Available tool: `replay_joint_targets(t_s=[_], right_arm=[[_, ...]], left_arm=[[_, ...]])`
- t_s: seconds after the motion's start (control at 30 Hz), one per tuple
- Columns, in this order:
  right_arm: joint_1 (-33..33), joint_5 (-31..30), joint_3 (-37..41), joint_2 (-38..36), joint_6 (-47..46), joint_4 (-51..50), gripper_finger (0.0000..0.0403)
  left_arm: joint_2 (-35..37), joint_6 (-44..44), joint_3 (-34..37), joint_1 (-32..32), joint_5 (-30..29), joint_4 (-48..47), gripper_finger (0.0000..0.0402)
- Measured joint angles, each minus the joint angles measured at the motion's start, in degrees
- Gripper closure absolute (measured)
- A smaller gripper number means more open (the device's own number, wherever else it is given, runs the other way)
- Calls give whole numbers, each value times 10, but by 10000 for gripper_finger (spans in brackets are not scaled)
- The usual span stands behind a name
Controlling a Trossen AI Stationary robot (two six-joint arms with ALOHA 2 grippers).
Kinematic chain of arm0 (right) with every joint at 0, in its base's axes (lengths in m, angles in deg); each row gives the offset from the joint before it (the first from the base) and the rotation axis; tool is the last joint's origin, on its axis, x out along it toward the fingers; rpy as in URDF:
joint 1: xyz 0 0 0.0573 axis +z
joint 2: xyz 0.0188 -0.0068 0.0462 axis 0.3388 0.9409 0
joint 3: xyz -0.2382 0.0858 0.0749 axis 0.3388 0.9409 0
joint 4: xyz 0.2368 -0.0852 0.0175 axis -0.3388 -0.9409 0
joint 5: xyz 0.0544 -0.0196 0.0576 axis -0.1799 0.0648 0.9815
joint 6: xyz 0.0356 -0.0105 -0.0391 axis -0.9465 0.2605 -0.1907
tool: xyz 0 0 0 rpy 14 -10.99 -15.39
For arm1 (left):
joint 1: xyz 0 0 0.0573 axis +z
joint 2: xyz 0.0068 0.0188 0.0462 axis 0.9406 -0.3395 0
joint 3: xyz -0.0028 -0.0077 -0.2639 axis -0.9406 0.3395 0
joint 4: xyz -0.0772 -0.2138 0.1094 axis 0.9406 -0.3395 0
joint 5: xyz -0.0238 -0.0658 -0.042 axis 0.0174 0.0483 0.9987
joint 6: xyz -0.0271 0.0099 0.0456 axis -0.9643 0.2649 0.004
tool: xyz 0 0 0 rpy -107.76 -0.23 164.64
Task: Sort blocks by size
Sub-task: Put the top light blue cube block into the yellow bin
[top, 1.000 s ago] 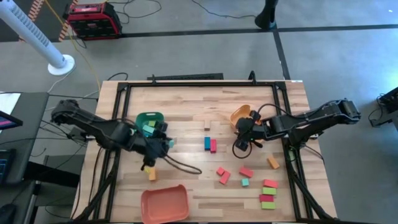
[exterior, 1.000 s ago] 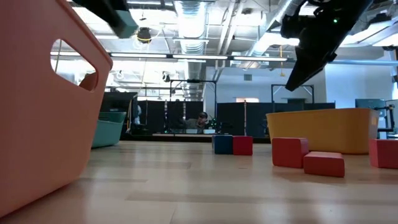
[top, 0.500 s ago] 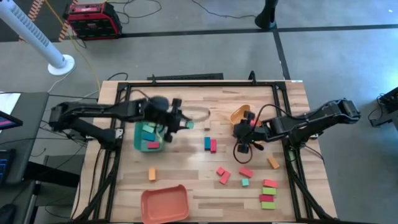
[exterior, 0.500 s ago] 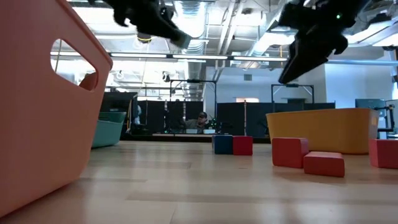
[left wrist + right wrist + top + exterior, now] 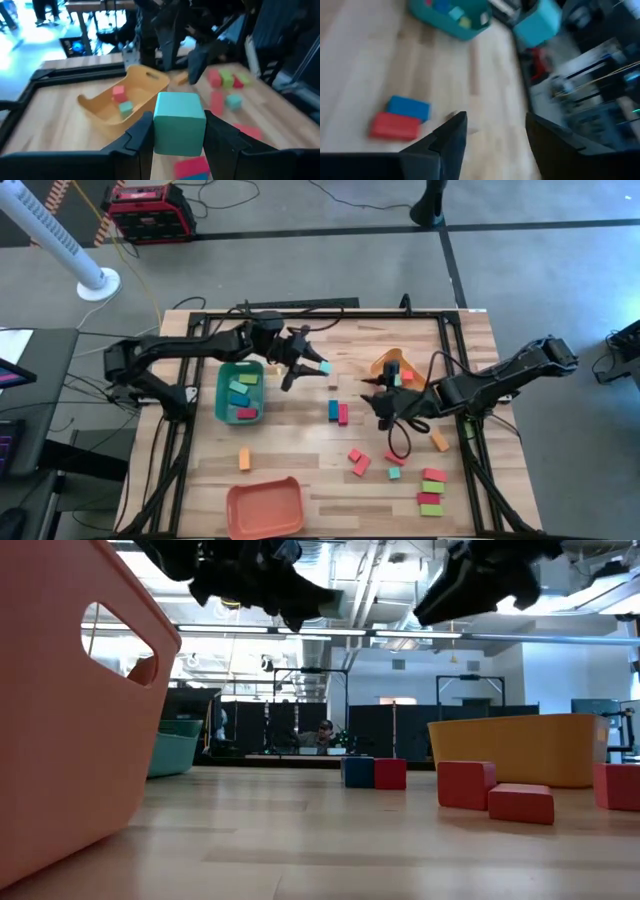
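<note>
Three trays on my table: a green tray [image 5: 239, 391] at left, a yellow-orange tray [image 5: 388, 366] toward the right, and a salmon-red tray [image 5: 265, 507] at the near edge.

Block count from the high view:
- In the green tray I make out about four blocks: teal, green and a red one at its near end.
- In the yellow-orange tray [image 5: 112, 100] the left wrist view shows two, one pink and one teal.
- On the bare wood there is a blue block [image 5: 332, 411] touching a red block [image 5: 342, 414] mid-table, and one lone orange block [image 5: 244, 459] at left.
- Another orange block [image 5: 439, 442] sits at right, with a loose scatter of three red and one small green near it.
- A tight stack of red and green bars [image 5: 432, 492] lies at the right near corner; I cannot count those exactly.

My left gripper [image 5: 318, 365] hangs above the table between the green and yellow-orange trays, pinching a teal cube [image 5: 179, 123] between its fingers [image 5: 137, 138]. The cube is chunky and plain-faced.

My right gripper [image 5: 372, 402] sits above the wood just right of the blue-red pair. Its fingers [image 5: 451, 136] are spread apart with nothing between them.
</note>
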Motion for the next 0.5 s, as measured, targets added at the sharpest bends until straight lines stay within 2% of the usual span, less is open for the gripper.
replay_joint_targets(t_s=[0.2, 0.33, 0.5], right_arm=[[0, -38, 0, 7, 148, 98, 136], [0, -61, 0, 25, 224, 168, 131], [0, -84, 0, 60, 304, 243, 131]], left_arm=[[-40, -110, 0, 0, 43, 111, 273], [-59, -189, -1, 0, 51, 168, 273], [-59, -231, -1, 1, 53, 206, 273]])
